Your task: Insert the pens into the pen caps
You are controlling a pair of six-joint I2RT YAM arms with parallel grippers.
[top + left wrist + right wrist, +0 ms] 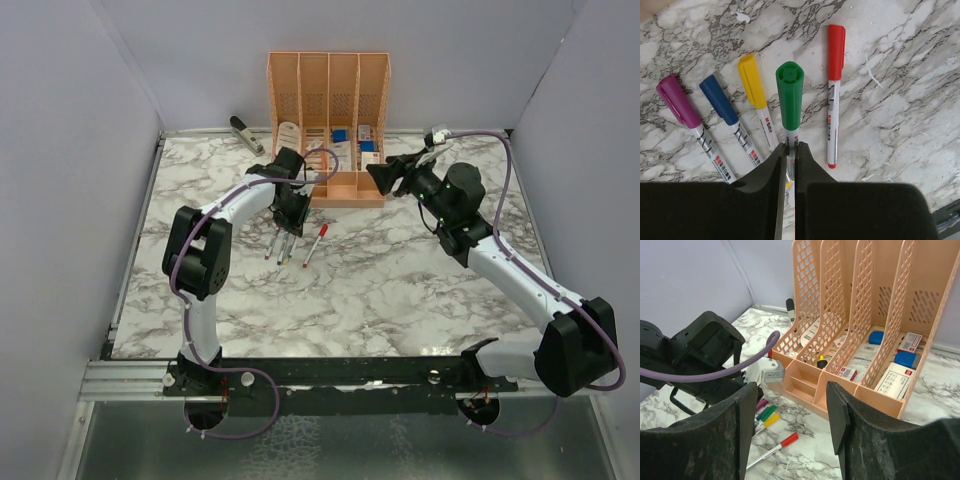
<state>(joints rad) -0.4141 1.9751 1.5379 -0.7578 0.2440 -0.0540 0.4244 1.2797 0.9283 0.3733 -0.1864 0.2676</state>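
Note:
Five silver-grey pens lie or hang close together, each with its coloured cap on. My left gripper (790,148) is shut on the barrel of the green-capped pen (789,95), which points away from the fingers just above the marble. To its left lie the purple (677,102), blue (720,100) and yellow (752,82) capped pens, and to its right the red one (836,50). From above, the left gripper (288,232) stands over this group, with the red pen (315,243) beside it. My right gripper (790,410) hangs open and empty in front of the organiser, well above the pens.
A peach desk organiser (328,55) with boxes and small items stands at the back centre, its front wall (865,395) close to the right gripper. A grey stapler (246,133) lies at the back left. The left arm's wrist and purple cable (715,372) fill the left of the right wrist view.

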